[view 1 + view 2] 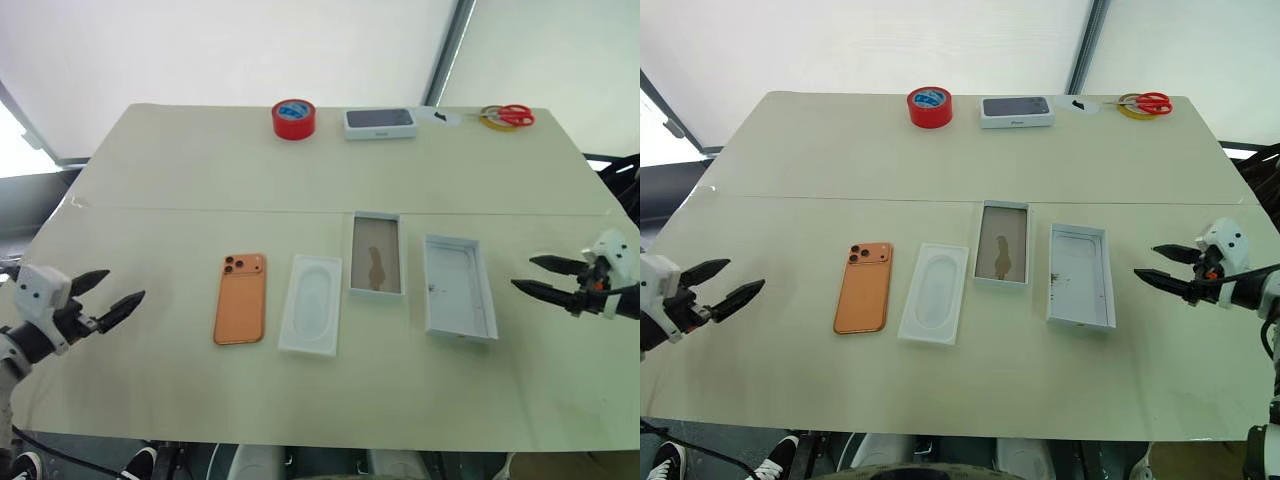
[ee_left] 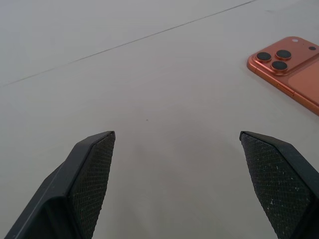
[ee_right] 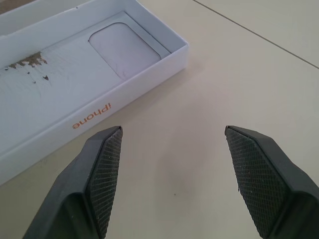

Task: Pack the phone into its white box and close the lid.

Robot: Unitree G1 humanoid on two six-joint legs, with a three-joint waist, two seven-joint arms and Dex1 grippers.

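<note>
At table centre: white insert between phone and white box; tape roll at twelve o'clock; left gripper and right gripper both agape, empty.

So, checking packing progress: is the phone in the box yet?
Out. The phone lies camera-side up on the table, with an insert between it and the empty box.

Left gripper: two black tapered fingers on a white boxy housing, dark wrist behind it.
Right gripper: same black pointed fingers, white block, small orange-red mark beside the finger roots.
Finger pads: fine cross-hatched texture on the inner faces, smooth matte outer shells.
</note>
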